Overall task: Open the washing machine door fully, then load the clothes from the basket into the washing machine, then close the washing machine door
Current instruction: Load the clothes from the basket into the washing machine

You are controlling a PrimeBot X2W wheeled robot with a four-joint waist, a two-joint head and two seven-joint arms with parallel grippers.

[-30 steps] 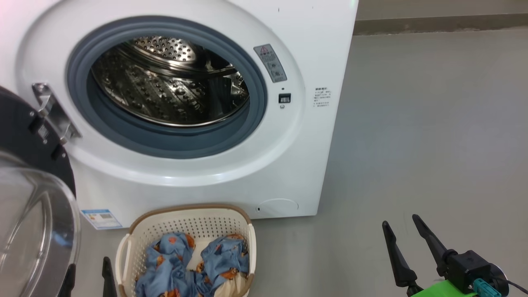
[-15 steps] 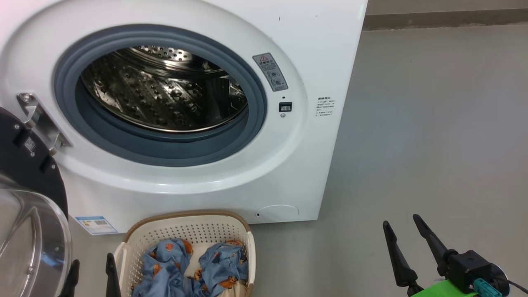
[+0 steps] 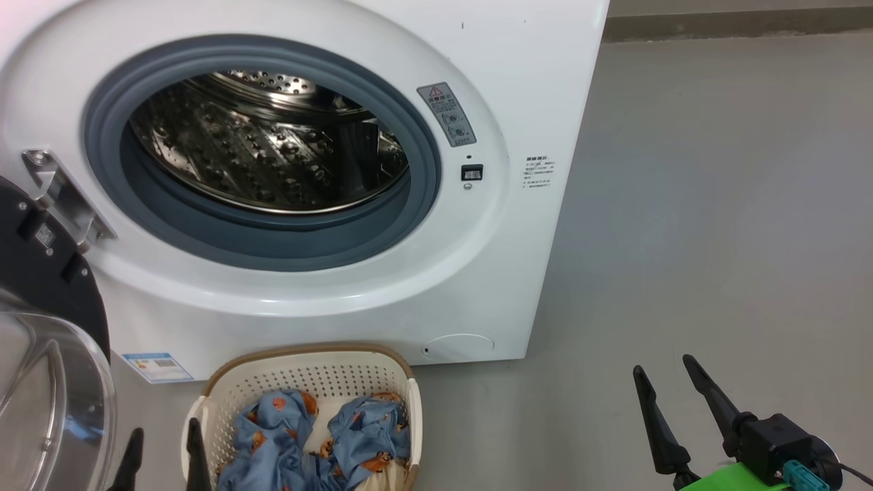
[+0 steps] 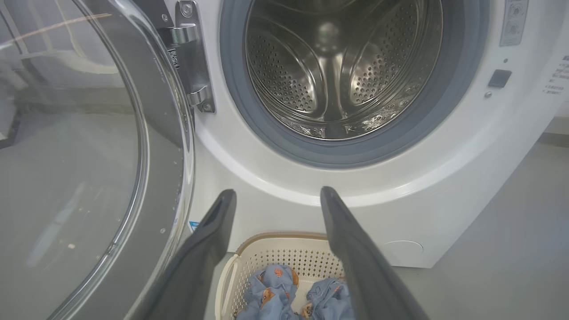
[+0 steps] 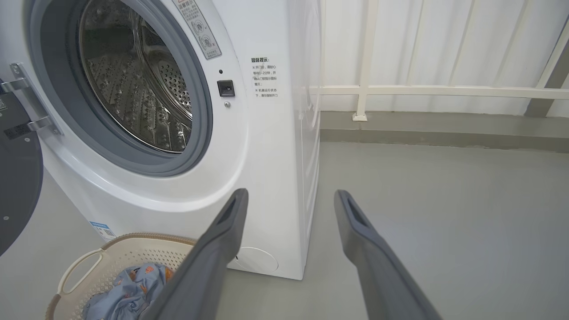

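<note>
You have: washing machine (image 3: pixel 532 82), upper left of frame; washing machine door (image 3: pixel 41 273) swung open at left edge; basket (image 3: pixel 307 372) on the floor, bottom centre, with clothes (image 3: pixel 361 436) inside; left claw (image 3: pixel 164 428) bottom left and right claw (image 3: pixel 663 363) bottom right, both spread wide, gripping nothing.

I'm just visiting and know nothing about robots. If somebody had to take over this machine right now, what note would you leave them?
Left gripper: open, empty, low by the basket's left edge.
Right gripper: open, empty, over bare floor to the right.
The washing machine door is swung wide open at the left; the drum is empty.
The clothes all lie in the basket, on the floor before the washing machine.
Done: door opened.
Left: load clothes, close door.
</note>
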